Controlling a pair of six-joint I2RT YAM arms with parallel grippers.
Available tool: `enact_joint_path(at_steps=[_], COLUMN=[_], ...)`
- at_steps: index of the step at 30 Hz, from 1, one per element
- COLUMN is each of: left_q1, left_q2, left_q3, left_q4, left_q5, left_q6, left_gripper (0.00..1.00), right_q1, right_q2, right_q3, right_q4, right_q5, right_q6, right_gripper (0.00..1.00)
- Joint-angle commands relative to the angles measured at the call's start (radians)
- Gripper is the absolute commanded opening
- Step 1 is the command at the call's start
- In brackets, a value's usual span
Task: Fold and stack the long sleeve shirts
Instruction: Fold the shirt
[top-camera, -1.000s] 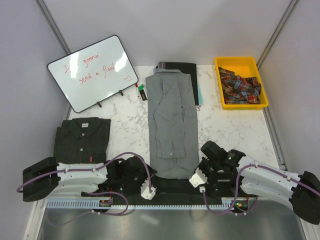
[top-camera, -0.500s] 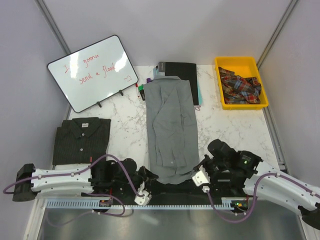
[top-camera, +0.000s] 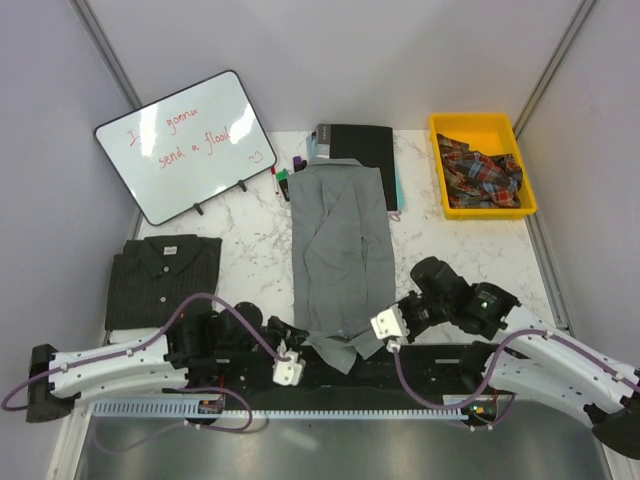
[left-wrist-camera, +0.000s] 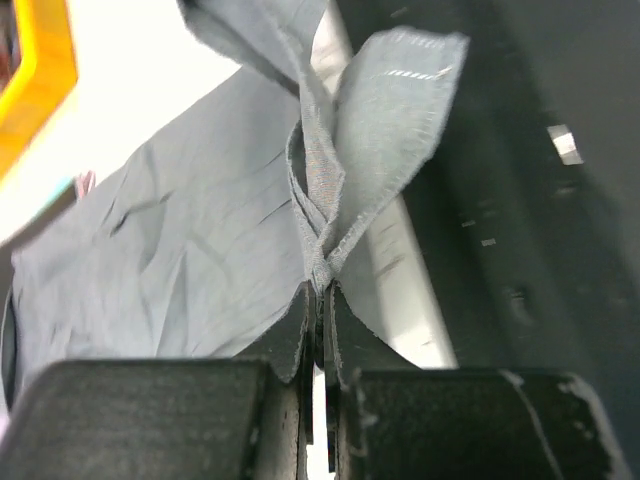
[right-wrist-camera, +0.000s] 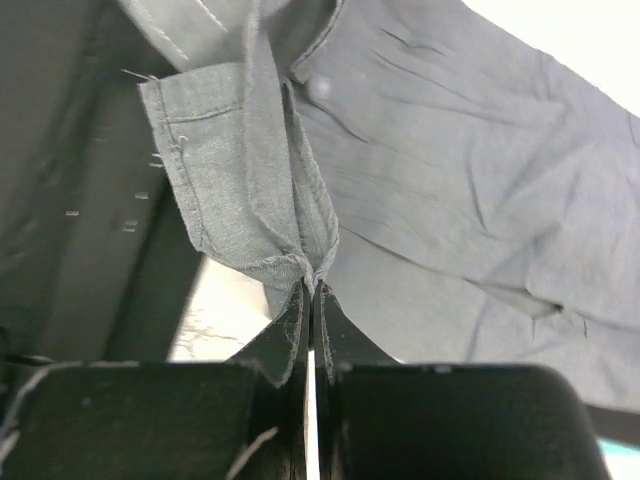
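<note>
White marble-patterned table (top-camera: 250, 255) between pale partition walls. Left gripper (left-wrist-camera: 318, 298): fingers pressed together on a pinched fold at the left corner of the grey shirt's (top-camera: 338, 240) near edge. Right gripper (right-wrist-camera: 311, 288): jaws likewise closed tight on the right corner of that edge, with the cloth bunched above the tips.

Two long sleeve shirts. The grey one, of plain woven cloth, lies lengthwise at mid-table as a long, narrow, creased panel. The dark striped shirt (top-camera: 165, 280) rests at the near left, folded to a rectangle with its collar uppermost.

One whiteboard (top-camera: 190, 145) with red writing, far left. One yellow plastic bin (top-camera: 470, 122) holding plaid cloth (top-camera: 485, 170), far right. One flat black book (top-camera: 358, 138) partly beneath the grey shirt's far end, with a few markers (top-camera: 283, 183) just beside.
</note>
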Motion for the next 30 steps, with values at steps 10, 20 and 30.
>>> enact_joint_path(at_steps=[10,20,30], left_q1=[0.517,0.696,0.760], left_q2=[0.388,0.726,0.842], left_q3=[0.198,0.237,0.280], left_q4=[0.237,0.469,0.555], left_q5=[0.325,0.379,0.369], left_q6=[0.027,0.135,0.138], left_gripper=[0.02,0.02,0.02], right_q1=[-0.335,-0.459,-0.525], right_q2=[0.395,0.674,0.739], right_q3=[0.251,0.333,0.346], right_q4=[0.075,0.231,0.333], right_q5=[-0.158,-0.171,-0.171], right_q6=[-0.255,-0.313,-0.280], right_gripper=[0.00,0.00,0.00])
